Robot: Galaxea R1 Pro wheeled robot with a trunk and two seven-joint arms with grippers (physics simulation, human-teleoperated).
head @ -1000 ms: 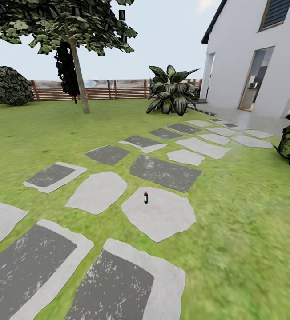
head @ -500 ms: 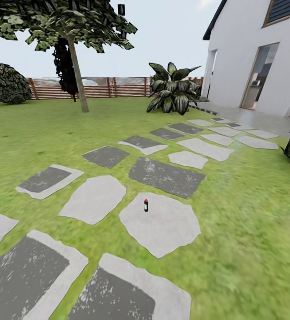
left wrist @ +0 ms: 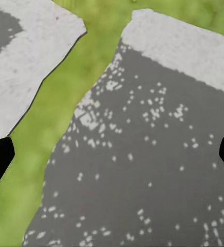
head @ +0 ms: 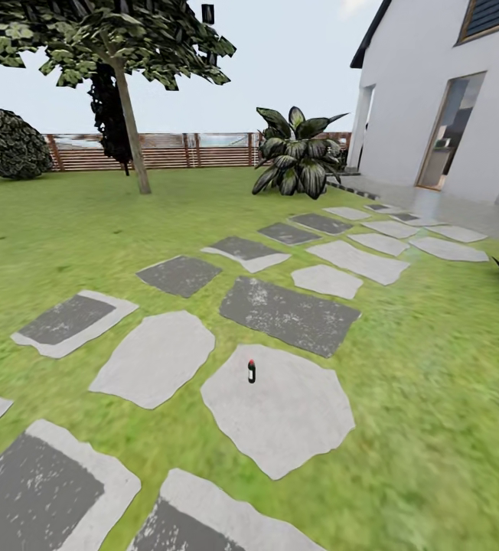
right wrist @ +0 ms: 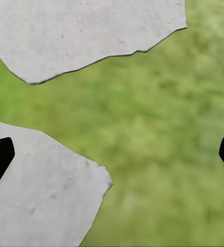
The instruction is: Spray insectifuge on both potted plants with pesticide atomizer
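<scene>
The left gripper [left wrist: 112, 154] and right gripper [right wrist: 112, 154] both hang spread wide and empty over paving and grass. Ahead, the spray bottle [head: 251, 371] stands upright near the far edge of a pale stepping stone [head: 295, 417]. The step is the approach: roll close, stop square to the stone, and keep the bottle central. Beyond the stone, a tree [head: 127, 115] stands before the fence [head: 188, 151].
</scene>
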